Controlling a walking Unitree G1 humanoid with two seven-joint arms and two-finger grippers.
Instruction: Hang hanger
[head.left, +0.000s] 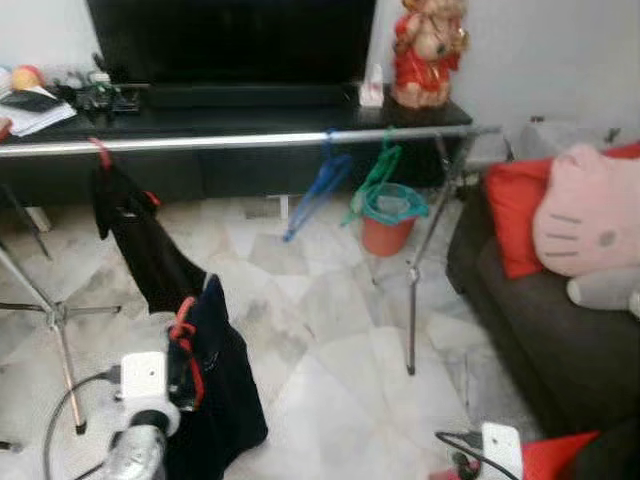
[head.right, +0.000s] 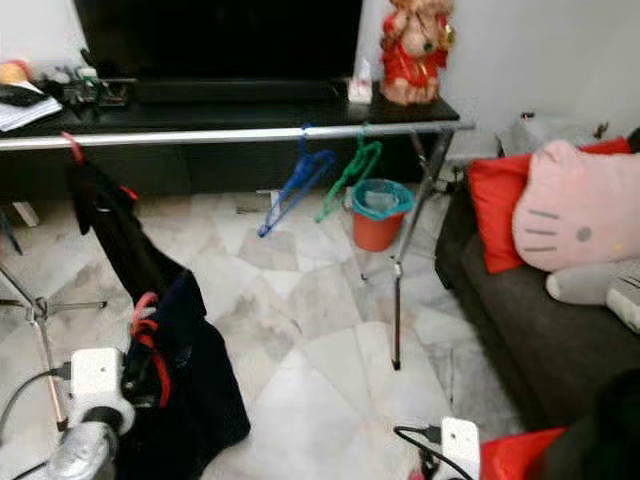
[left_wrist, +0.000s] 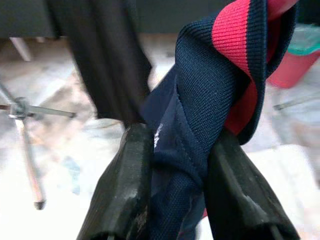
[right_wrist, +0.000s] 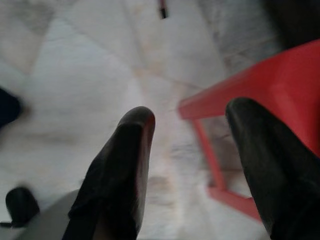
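Left gripper: jaws clamped on navy knit garment with red stripe, on red hanger, at 7 o'clock below silver metal rail. Right gripper: jaws apart, over marble floor, beside red plastic stool. Blue plastic hanger and green plastic hanger hang at 1 o'clock.

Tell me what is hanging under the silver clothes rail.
Under the rail hang a dark garment on a red hanger, then a blue hanger and a green hanger, both bare. The garment covers most of its hanger.
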